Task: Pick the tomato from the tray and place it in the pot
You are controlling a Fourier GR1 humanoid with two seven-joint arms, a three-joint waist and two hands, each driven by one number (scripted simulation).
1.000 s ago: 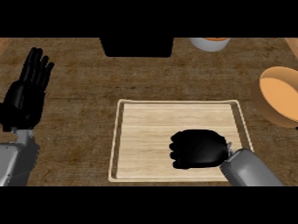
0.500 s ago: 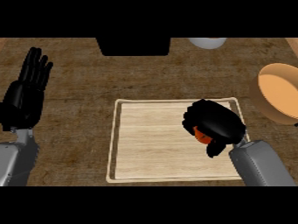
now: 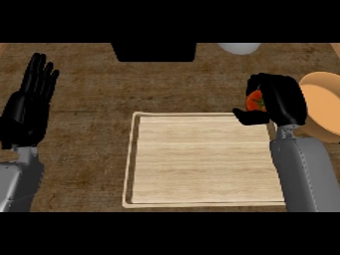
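My right hand (image 3: 281, 102) is curled round the red tomato (image 3: 255, 101), of which only a small part shows between thumb and fingers. It hangs above the far right corner of the pale wooden tray (image 3: 194, 159), just left of the orange pot (image 3: 333, 110) at the right edge. The pot's inside shows nothing in it. My left hand (image 3: 27, 107) rests open at the left edge, fingers up.
A black box (image 3: 155, 51) stands at the far middle of the counter, and a pale round dish (image 3: 239, 48) lies beside it at the far right. Wooden strips edge the counter at the far left and far right.
My right hand closed on the tomato on the tray, lifted it and carried it up and to the right toward the pot. The left hand stayed where it was.
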